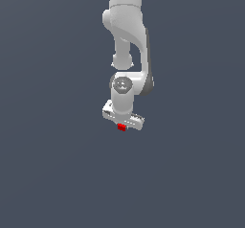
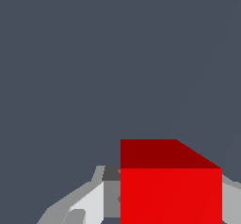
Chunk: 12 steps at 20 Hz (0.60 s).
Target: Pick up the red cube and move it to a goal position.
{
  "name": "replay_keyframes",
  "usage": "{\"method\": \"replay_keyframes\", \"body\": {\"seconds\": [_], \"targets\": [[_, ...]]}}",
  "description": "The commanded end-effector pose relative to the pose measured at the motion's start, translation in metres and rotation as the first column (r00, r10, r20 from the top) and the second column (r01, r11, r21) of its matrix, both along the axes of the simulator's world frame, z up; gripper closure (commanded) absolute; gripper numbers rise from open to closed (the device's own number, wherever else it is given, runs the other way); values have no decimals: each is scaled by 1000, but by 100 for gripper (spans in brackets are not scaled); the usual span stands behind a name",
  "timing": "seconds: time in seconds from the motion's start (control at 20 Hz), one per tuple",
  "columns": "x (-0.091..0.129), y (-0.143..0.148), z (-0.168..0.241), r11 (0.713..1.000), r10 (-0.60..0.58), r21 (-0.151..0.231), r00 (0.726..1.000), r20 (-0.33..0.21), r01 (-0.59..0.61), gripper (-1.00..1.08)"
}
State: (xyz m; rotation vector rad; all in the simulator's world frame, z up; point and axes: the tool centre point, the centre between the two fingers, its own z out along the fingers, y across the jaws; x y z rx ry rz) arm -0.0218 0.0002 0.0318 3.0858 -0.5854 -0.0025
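1. My gripper (image 1: pixel 122 126) hangs under the white arm (image 1: pixel 125 35), pointing down, and the red cube (image 1: pixel 121 127) sits right between my jaws at their tips.
2. In the wrist view the red cube (image 2: pixel 170 195) fills the space between my two fingers (image 2: pixel 89 204), with grey finger metal showing on either side of it. I judge my jaws to be pinching the cube, closed against its flanks, though the actual contact lines are hidden behind its own faces.
3. I cannot tell whether the cube rests on the floor or is already lifted: the flat grey ground (image 1: pixel 48 174) carries no shadow or edge to judge height by.
4. No goal marker shows in either view, so I cannot say which way the cube must travel or how far along the move is.
5. What could go wrong: the cube is much narrower than my hand and is held only near my fingertips. A quick swing or hard stop could let it slide down and out from between the pads.
6. If my hold is off-centre, the cube could twist about the pinch line and arrive turned or displaced.
7. If it is low, dragging sideways would scrape it on the ground and lever it loose.
8. Nothing else lies near my jaws; only the bare ground surrounds them, and nothing blocks a path in any direction.
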Motion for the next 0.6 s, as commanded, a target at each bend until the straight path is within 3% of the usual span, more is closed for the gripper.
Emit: {"method": "replay_keyframes", "body": {"seconds": [0.0, 0.55], "targets": [[0, 1, 11, 1000, 0, 0, 1000, 2, 0, 108], [-2, 4, 102, 1000, 0, 1, 1000, 2, 0, 108]]}}
